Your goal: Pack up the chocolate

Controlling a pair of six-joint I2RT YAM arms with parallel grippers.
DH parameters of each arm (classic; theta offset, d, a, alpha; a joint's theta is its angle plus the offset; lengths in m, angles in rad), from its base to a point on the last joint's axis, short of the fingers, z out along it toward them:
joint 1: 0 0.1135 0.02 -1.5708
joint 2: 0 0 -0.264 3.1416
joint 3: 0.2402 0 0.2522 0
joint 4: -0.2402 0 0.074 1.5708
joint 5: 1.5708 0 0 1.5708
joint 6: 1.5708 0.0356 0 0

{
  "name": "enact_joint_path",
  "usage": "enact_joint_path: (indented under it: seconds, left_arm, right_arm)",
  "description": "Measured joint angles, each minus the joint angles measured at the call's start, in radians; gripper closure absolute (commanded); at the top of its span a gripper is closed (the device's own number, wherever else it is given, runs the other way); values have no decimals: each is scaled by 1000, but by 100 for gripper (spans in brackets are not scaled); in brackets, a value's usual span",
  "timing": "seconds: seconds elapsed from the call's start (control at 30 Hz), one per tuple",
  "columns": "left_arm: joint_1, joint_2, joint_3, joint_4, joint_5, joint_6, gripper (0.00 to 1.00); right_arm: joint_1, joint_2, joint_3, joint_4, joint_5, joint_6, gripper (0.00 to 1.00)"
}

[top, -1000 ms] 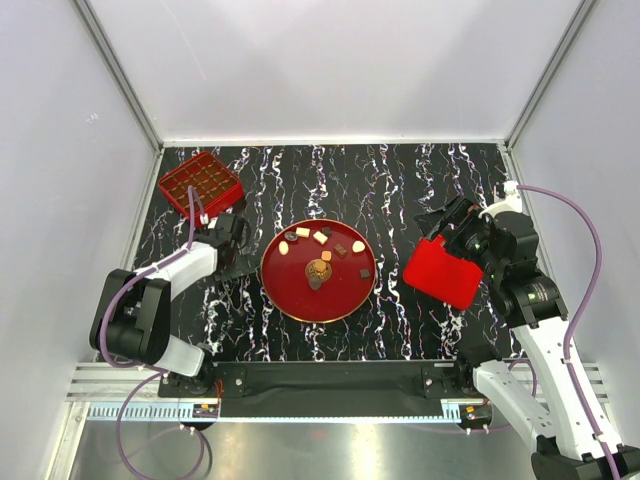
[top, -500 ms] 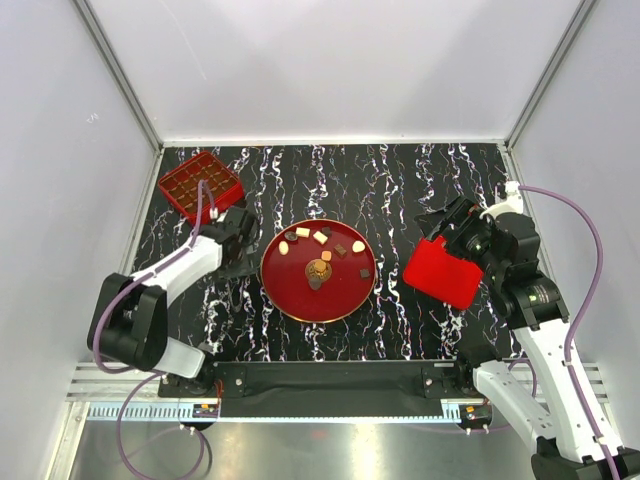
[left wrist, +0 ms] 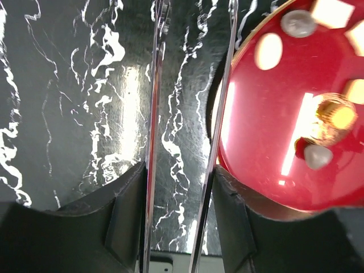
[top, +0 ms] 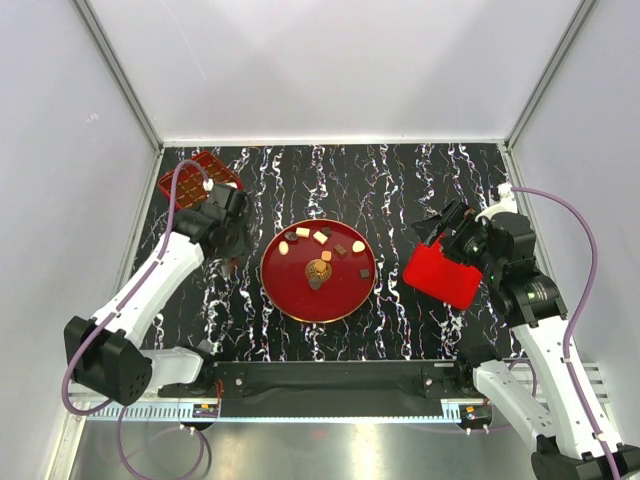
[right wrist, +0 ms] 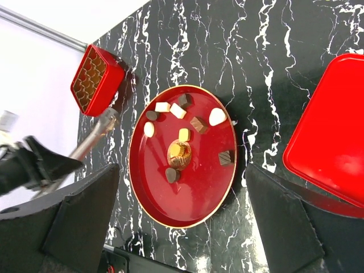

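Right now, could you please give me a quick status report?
Left gripper holding metal tongs, beside red plate. Right gripper open, near red lid. Chocolate all on plate. Compartment box beyond left gripper.

No text, number or brand can be read anywhere. The gold piece [right wrist: 178, 152] on the red plate [right wrist: 196, 196] is clear to make out; it shows as a round, ribbed shape.
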Motion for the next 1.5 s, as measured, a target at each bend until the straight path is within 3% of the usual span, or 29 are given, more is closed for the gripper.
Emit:
enact_joint_path:
  seconds: [0.3, 0.6, 1.2, 1.5]
  left_arm:
    - [-42, -19, 134, -72, 60, 67, 52]
    - [-263, -55, 146, -59, 88, 73, 55]
    - [-610, -60, 49, -47, 6, -10, 52]
    - [-667, -80, -33, -45, -44, -90, 49]
  right_arm:
    - [0, 13, 0, -64, -8, -51, 0]
    - [0, 11, 30, -156, 23, -86, 1]
    - [0, 6, 92, -216, 129, -112, 1]
    - [0, -17, 92, -232, 137, -126, 0]
